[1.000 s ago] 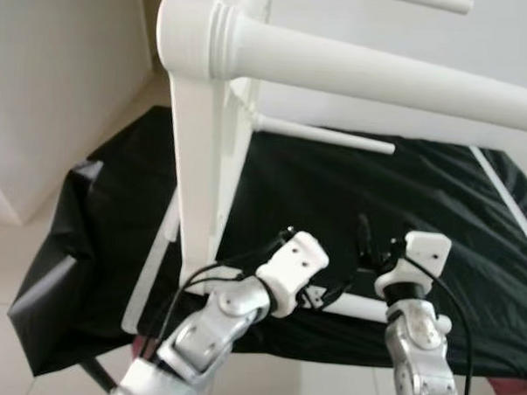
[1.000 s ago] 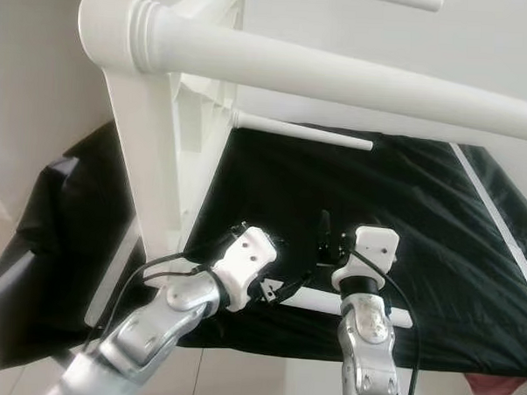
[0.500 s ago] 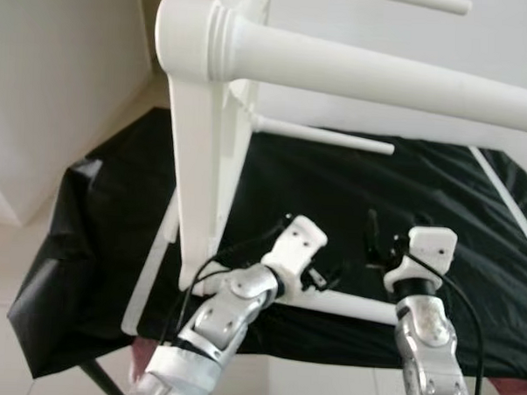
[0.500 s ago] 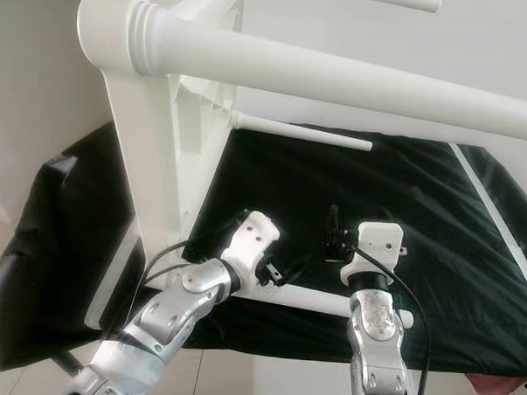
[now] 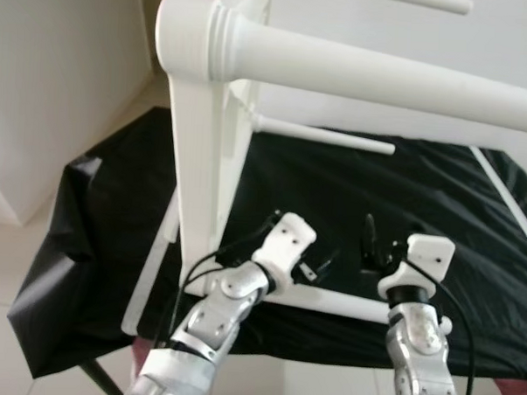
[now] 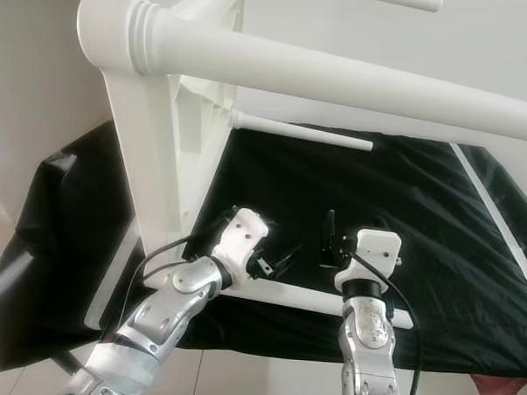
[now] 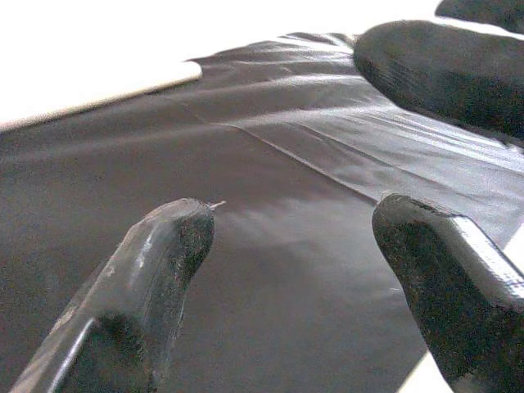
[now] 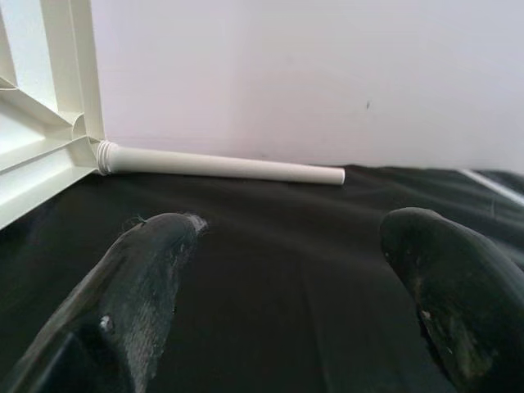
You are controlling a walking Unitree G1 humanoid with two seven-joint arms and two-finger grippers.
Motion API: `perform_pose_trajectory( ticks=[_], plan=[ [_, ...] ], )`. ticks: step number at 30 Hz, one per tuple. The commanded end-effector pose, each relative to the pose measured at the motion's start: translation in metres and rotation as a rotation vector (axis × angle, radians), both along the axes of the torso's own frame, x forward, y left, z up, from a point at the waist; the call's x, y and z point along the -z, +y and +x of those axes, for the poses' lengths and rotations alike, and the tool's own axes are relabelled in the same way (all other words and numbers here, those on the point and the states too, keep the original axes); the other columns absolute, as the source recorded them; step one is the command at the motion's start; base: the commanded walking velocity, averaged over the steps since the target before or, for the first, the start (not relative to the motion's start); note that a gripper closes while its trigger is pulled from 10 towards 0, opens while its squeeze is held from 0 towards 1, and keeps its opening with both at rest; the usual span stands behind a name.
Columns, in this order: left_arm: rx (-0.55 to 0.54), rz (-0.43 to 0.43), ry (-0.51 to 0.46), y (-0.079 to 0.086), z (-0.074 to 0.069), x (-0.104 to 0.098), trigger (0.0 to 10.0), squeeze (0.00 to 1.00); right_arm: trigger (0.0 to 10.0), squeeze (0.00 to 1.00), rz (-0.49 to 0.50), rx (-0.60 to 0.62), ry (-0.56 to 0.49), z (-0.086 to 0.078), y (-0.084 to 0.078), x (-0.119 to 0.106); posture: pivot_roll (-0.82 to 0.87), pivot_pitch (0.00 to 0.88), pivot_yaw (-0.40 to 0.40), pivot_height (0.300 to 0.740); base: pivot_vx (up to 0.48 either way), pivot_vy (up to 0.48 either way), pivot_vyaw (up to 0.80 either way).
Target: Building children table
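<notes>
Surface: black sheet (image 5: 351, 193) spread under the work, pale floor at its edge.
Table: white table (image 5: 203, 186) tipped on its side on the sheet; underside frame faces right.
Legs: near leg (image 5: 374, 75) fixed, jutting to the right; far leg (image 5: 323, 134) fixed, low over the sheet; bottom leg (image 5: 346, 303) lies along the sheet's near edge, just in front of both grippers.
Left gripper (image 5: 317, 263): fingers apart, empty, above the bottom leg.
Right gripper (image 5: 371, 246): fingers apart, empty, pointing up over the sheet.
Progress: late stage by my judgement; three legs seated. Fourth leg's state cannot be told; righting the table is still left.
Change: left gripper has pulled back toward the frame; right gripper barely shifted; table unmoved.
</notes>
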State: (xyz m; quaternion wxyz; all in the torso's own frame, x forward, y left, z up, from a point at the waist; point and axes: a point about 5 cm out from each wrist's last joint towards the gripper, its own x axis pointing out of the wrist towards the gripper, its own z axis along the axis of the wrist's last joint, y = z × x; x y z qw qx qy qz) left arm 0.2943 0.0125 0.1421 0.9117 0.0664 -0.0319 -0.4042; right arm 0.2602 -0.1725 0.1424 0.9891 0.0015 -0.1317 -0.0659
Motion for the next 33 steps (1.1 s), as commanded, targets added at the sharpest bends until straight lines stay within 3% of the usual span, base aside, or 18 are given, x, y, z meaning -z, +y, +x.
perform_pose_trajectory(
  ticks=[1, 5, 20, 33],
  plan=[
    [-0.192, -0.004, -0.028, 0.014, 0.009, 0.001, 10.0, 0.0, 10.0, 0.0, 0.011, -0.009, 0.021, 0.002, 0.004, 0.004, 0.08, 0.0, -0.053, 0.74, 0.0, 0.0, 0.0],
    [-0.198, -0.015, -0.037, 0.016, 0.011, -0.001, 10.0, 0.0, 10.0, 0.0, 0.015, -0.005, 0.017, 0.005, 0.005, 0.002, 0.08, 0.0, -0.056, 0.74, 0.0, 0.0, 0.0],
    [-0.188, -0.011, -0.031, 0.019, 0.013, 0.005, 10.0, 0.0, 10.0, 0.0, 0.011, -0.003, 0.014, 0.008, 0.002, 0.0, 0.07, 0.0, -0.07, 0.74, 0.0, -0.344, 0.0],
    [-0.251, -0.033, -0.06, 0.027, 0.02, 0.0, 10.0, 0.0, 10.0, 0.0, 0.01, -0.031, 0.013, 0.01, 0.006, 0.0, 0.08, 0.0, -0.07, 0.74, 0.0, -0.285, 0.0]
  ],
)
